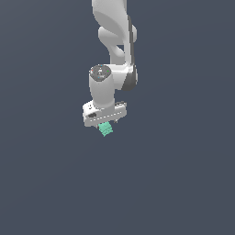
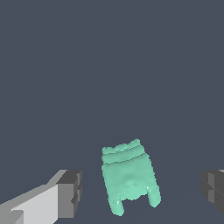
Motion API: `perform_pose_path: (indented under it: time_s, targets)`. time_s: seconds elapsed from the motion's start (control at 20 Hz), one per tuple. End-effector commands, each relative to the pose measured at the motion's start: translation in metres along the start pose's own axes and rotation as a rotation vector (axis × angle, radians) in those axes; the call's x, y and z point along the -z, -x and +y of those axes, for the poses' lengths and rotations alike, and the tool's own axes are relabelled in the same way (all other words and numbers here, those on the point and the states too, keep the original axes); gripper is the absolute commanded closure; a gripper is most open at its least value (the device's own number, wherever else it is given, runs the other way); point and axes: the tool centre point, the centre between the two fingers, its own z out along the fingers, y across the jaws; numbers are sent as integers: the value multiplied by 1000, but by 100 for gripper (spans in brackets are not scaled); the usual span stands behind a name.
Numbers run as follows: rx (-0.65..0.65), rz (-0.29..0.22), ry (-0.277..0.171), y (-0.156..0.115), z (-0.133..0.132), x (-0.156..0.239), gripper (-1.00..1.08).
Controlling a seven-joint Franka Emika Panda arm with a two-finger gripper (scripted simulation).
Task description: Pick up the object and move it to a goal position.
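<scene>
You are looking at a single white arm (image 1: 114,41) reaching down from the top of the exterior view, its wrist pointing downward over a plain, dark slate-grey bench (image 1: 46,183). The end effector (image 1: 106,125) is sitting at the bottom of the arm, and the object (image 1: 106,129) is peeking out just beneath the white hand body, a small mint-green piece much smaller than the hand itself.

In the wrist view, you are seeing the object (image 2: 129,177) lying between the two fingers. Its ribbed, stepped ridges are running across one end, and two short prongs are sticking out at the other end, with a notch between them. The piece is sitting slightly tilted rather than square to the fingers.

The end effector (image 2: 144,192) is standing wide open. One grey finger pad (image 2: 70,192) is showing on one side of the object, and the other (image 2: 213,190) is showing at the frame's edge on the opposite side. Both pads are clear of the object, with a visible band of dark surface between each pad and the green piece; the object is lying closer to the first pad than to the second.

You cannot tell from these views whether the fingertips are touching the bench or hovering above it.
</scene>
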Motion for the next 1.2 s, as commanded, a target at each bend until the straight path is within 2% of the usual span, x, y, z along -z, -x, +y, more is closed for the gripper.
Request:
perform_pose_path:
  time_s: [0.0, 0.55, 1.15]
  targets:
    - [59, 0, 0, 9, 1, -8, -92]
    - [225, 2, -3, 35, 3, -30, -92]
    - [250, 2, -4, 39, 3, -38, -92]
